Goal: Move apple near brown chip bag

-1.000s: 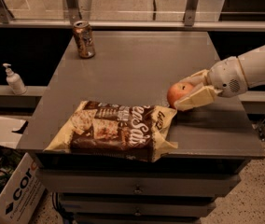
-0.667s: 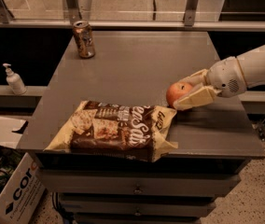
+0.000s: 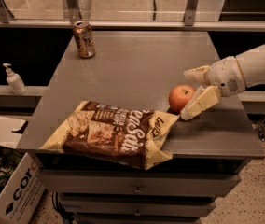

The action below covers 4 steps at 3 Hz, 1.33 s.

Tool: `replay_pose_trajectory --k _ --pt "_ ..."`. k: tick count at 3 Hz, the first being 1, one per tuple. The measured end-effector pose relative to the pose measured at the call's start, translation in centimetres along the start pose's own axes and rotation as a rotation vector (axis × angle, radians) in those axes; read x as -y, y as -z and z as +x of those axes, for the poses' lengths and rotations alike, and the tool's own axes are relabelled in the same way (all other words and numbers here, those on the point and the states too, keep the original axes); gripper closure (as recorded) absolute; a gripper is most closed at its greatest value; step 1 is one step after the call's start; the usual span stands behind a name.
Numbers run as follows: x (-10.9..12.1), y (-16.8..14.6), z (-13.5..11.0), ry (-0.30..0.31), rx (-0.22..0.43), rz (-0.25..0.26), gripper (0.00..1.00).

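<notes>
The gripper (image 3: 188,95), partly open at the apple (image 3: 179,97) a moment earlier, is now spread open at the right of the table (image 3: 137,64). The apple is set down just beside the right edge of the brown chip bag (image 3: 118,132). The placement is judged essentially complete.

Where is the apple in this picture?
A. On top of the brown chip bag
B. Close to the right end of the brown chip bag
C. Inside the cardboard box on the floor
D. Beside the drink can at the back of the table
B: the apple sits just beyond the right end of the brown chip bag, with the gripper at the apple's right side.
</notes>
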<state>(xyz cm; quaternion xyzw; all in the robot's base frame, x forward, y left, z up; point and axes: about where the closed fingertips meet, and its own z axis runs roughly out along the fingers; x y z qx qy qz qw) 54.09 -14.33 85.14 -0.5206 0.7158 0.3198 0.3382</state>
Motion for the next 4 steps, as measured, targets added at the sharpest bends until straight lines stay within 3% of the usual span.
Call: replay_pose_trajectory --k 2,4 --pt "2.0 4.9 -1.3 0.047 0.078 0.037 0.0" --pt "2.9 11.1 0.2 0.062 0.114 0.091 0.0"
